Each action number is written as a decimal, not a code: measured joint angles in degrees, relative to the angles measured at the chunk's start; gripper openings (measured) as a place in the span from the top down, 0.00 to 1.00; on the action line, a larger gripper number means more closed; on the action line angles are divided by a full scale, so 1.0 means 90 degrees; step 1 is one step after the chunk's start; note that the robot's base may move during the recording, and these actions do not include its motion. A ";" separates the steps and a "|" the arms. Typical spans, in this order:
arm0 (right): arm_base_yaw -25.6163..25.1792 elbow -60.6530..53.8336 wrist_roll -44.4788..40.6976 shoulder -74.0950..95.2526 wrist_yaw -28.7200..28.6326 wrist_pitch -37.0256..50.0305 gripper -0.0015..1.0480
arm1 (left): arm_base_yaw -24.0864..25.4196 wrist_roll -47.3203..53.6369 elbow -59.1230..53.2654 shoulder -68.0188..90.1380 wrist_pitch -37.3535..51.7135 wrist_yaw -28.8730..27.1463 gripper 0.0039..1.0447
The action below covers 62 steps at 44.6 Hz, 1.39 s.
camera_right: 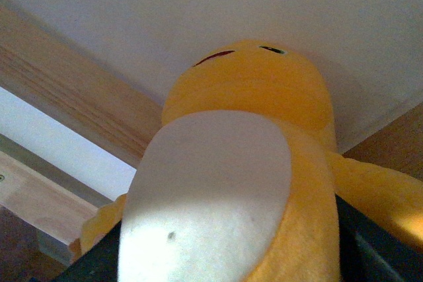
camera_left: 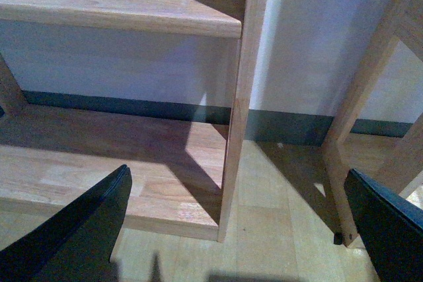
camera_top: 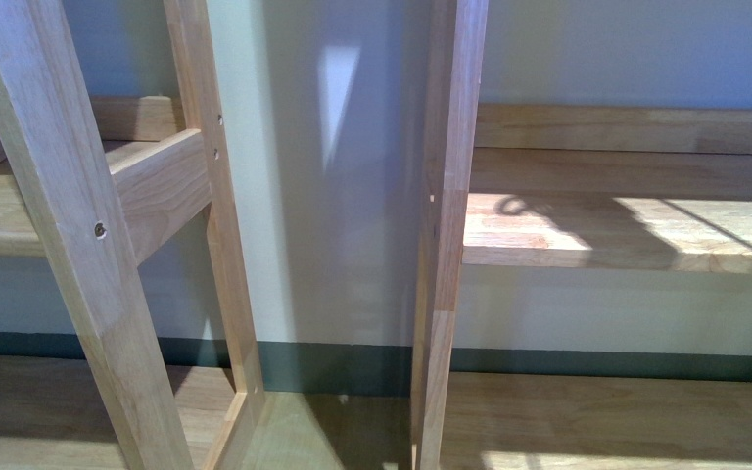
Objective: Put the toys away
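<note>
Between the right gripper's dark jaws sits the large orange-yellow plush toy with white belly, held, raised near pale wooden shelving. Judged soft, light, compressible; grip the bulky body. Left gripper spread wide, empty.

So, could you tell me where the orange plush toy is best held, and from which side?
Around its soft torso, as the right gripper seems to have it: the plush toy fills the right wrist view, dark fingers flanking its white belly, which looks squashable. Coming at the belly side, fingers on each flank, looks soundest.
</note>
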 joint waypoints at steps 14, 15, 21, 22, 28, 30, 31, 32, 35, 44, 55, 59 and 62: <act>0.0199 0.0294 -0.0459 -0.0163 0.0294 -0.0117 0.09 | 0.0000 0.0000 0.0000 0.0000 0.0000 0.0000 0.06; 0.0219 0.0294 -0.0554 -0.0199 0.0364 -0.0117 0.11 | 0.0000 -0.0002 0.0000 0.0000 0.0000 0.0002 0.06; 0.0272 0.0294 -0.0787 -0.0291 0.0525 -0.0114 0.01 | 0.0000 0.0000 0.0000 0.0000 0.0000 0.0000 0.06; 0.0279 0.0294 -0.0945 -0.0364 0.0614 -0.0104 0.02 | 0.0000 0.0000 0.0000 0.0000 0.0000 0.0000 0.06; 0.0311 0.0299 -0.1367 -0.0549 0.0797 -0.0053 0.13 | 0.0000 0.0000 0.0000 0.0000 0.0000 0.0000 0.06; 0.0313 0.0306 -0.1469 -0.0622 0.0882 -0.0005 0.11 | 0.0000 0.0000 0.0000 0.0000 0.0000 0.0000 0.06; 0.0313 0.0306 -0.1469 -0.0622 0.0882 -0.0005 0.11 | 0.0000 0.0000 0.0000 0.0000 0.0000 0.0000 0.06; 0.0313 0.0306 -0.1554 -0.0656 0.0920 0.0015 0.07 | 0.0000 0.0000 0.0000 0.0000 0.0000 0.0000 0.06; 0.0311 0.0308 -0.1872 -0.0755 0.1064 0.0063 0.02 | 0.0000 0.0000 0.0000 0.0000 0.0000 0.0002 0.06; 0.0299 -0.1537 -0.3038 -0.1933 0.1824 0.1469 0.05 | 0.0000 -0.0002 0.0000 0.0000 -0.0002 0.0000 0.06; 0.0401 -0.5379 -0.4779 -0.4607 0.2239 0.3536 0.06 | 0.0000 0.0000 0.0000 0.0000 0.0000 0.0000 0.06; 0.0471 -0.6186 -0.5044 -0.5051 0.2276 0.3881 0.06 | 0.0000 0.0000 0.0000 0.0000 0.0000 0.0000 0.06; 0.0520 -0.6892 -0.5243 -0.5384 0.2293 0.4112 0.06 | 0.0000 0.0000 0.0000 0.0000 0.0000 0.0000 0.06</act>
